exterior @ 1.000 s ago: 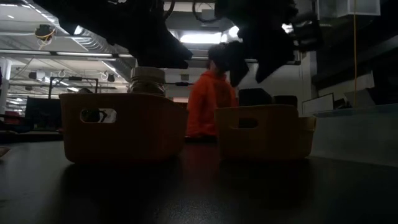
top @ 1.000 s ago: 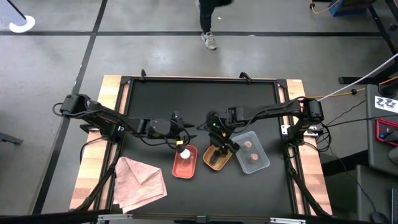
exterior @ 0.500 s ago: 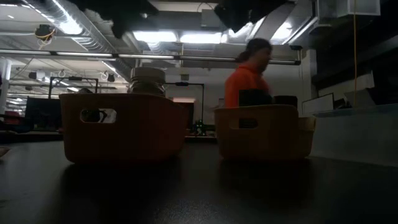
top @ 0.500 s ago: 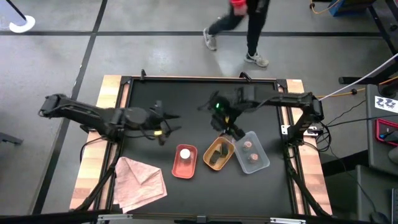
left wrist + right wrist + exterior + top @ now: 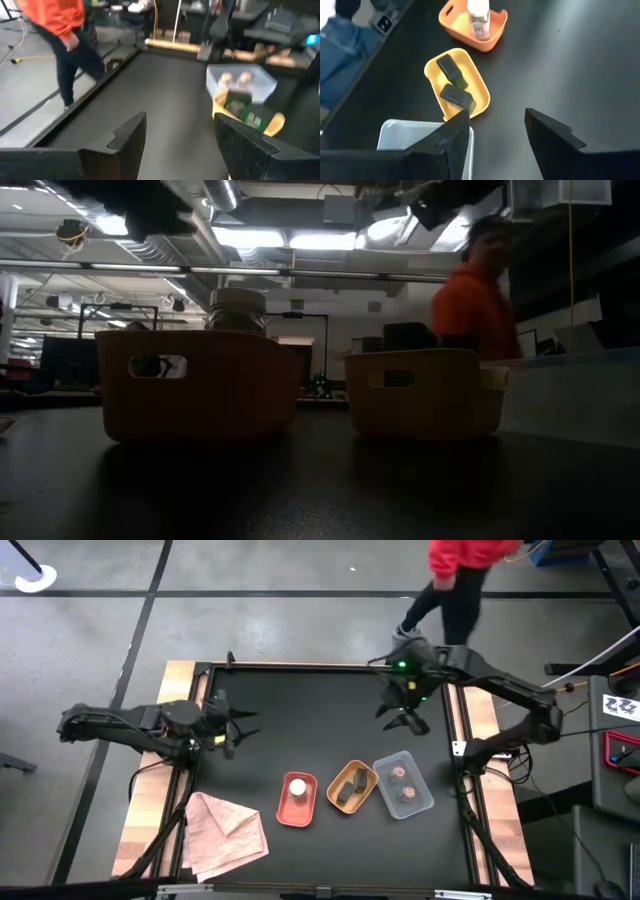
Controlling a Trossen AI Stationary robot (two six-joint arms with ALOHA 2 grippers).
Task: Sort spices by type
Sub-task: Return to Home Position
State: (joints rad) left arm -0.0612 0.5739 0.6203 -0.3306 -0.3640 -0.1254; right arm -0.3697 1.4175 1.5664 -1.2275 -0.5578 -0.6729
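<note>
The spices sit in three trays near the table's front. A white-capped jar stands upright in the red tray. Two dark grey-green jars stand upright in the yellow tray. Two pinkish-brown jars sit in the grey tray. My left gripper hovers open near the table's left edge, well clear of the trays. My right gripper hangs open high over the far right part of the table. Nothing is between either pair of fingers.
A crumpled pink cloth lies at the near left corner. Bare black tabletop spreads between the two arms. A person in an orange top walks past beyond the far edge.
My left gripper has drawn back from the red tray toward the table's left edge and risen. My right gripper has lifted away from the yellow tray and swung toward the far right corner. The jars have stayed in their trays. The person has walked rightward behind the table.
</note>
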